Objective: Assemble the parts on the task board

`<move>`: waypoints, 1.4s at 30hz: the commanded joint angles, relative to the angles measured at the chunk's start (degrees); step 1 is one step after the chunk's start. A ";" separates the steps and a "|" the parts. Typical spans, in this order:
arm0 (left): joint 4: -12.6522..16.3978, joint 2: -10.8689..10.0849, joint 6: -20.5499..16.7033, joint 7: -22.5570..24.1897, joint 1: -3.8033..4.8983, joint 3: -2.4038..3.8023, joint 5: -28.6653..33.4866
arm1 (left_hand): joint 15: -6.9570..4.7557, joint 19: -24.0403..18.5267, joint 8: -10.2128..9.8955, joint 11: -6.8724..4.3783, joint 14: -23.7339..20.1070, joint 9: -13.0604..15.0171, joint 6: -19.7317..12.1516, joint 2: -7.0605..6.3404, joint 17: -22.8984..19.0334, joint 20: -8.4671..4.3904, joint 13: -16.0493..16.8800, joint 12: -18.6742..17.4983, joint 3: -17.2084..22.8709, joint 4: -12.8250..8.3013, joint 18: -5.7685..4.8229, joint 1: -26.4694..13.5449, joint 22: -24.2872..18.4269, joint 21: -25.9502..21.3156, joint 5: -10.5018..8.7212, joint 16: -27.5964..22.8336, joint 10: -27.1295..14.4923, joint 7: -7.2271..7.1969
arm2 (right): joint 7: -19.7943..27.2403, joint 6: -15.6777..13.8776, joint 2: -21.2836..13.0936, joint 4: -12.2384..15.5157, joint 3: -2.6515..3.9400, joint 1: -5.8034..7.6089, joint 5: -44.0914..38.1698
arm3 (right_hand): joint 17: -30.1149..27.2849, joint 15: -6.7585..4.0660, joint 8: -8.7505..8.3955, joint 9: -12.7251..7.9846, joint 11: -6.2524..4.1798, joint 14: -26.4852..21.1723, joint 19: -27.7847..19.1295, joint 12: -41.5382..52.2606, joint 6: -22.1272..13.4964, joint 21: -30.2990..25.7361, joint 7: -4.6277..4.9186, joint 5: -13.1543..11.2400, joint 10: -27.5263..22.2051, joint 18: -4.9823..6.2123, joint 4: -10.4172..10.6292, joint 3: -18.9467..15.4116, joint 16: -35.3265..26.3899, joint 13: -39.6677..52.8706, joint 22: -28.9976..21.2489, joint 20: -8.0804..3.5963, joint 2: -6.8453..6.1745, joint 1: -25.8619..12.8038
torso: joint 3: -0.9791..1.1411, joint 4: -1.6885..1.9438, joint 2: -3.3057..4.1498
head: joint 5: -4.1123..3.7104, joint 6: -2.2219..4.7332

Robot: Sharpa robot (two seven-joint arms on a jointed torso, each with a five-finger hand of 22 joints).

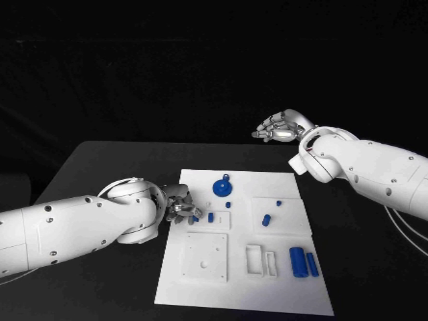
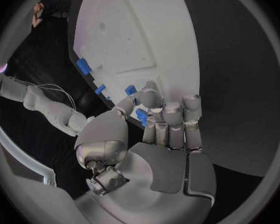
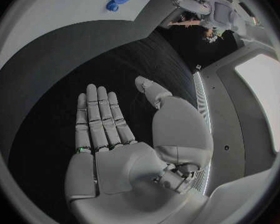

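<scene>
Reaching over the left edge of the task board (image 1: 238, 281), the left hand (image 1: 179, 206) curls its fingers around a small blue part (image 2: 141, 116) beside other blue pegs (image 1: 211, 217). Well apart, the right hand (image 1: 279, 126) hovers over the black counter (image 1: 108, 167), fingers straight and holding nothing.

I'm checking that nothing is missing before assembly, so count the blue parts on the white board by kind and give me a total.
blue gears: 2
long blue cylinders: 2
small blue pieces: 5
Total: 9
</scene>
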 commanded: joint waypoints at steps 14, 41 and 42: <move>-0.02 0.51 3.69 -0.56 -0.84 -0.61 0.19 | -3.49 0.08 0.07 -1.07 2.74 -0.48 2.30 -2.73 -0.03 -7.28 -0.35 0.44 2.14 0.44 0.10 -0.98 0.25 0.14 -5.80 0.04 -1.37 -2.44 | 0.62 0.79 0.01 0.08 0.02 -0.05 0.02 | -0.09 0.06 0.20 -0.07 -0.03 -0.30 -0.20 -0.22 -0.37 -0.26 0.12 0.55 0.41 -0.20 0.30 -0.26 0.10 -0.15 0.15 0.10 -0.12 -0.70 | 0.02 0.04 -0.01 | -0.07 -0.01; -1.02 0.37 2.49 -0.87 -0.84 -0.59 0.10 | -3.49 0.02 0.56 -1.01 2.62 -1.05 1.70 -8.57 -0.36 -7.42 -1.30 0.43 2.06 6.23 0.51 -2.29 0.72 -0.36 -16.35 -0.25 -1.47 -2.39 | 0.59 0.80 -0.06 0.05 0.02 -0.07 0.02 | -0.14 0.07 0.20 -0.10 -0.03 -0.35 -0.22 -0.21 -0.42 -0.36 0.13 0.76 0.42 -0.18 0.31 -0.31 0.12 -0.26 0.23 0.11 -0.17 -0.71 | -0.02 0.03 -0.02 | -0.11 -0.03; -1.13 0.36 2.35 -0.90 -0.84 -0.59 0.10 | -3.49 0.00 0.59 -1.00 2.61 -1.08 1.66 -8.77 -0.38 -7.43 -1.35 0.43 2.06 6.50 0.53 -2.30 0.76 -0.38 -17.41 -0.26 -1.48 -2.40 | 0.59 0.80 -0.06 0.04 0.02 -0.07 0.02 | -0.14 0.07 0.20 -0.10 -0.03 -0.35 -0.22 -0.21 -0.42 -0.36 0.13 0.76 0.42 -0.18 0.31 -0.31 0.12 -0.26 0.23 0.11 -0.17 -0.71 | -0.02 0.02 -0.01 | -0.11 0.01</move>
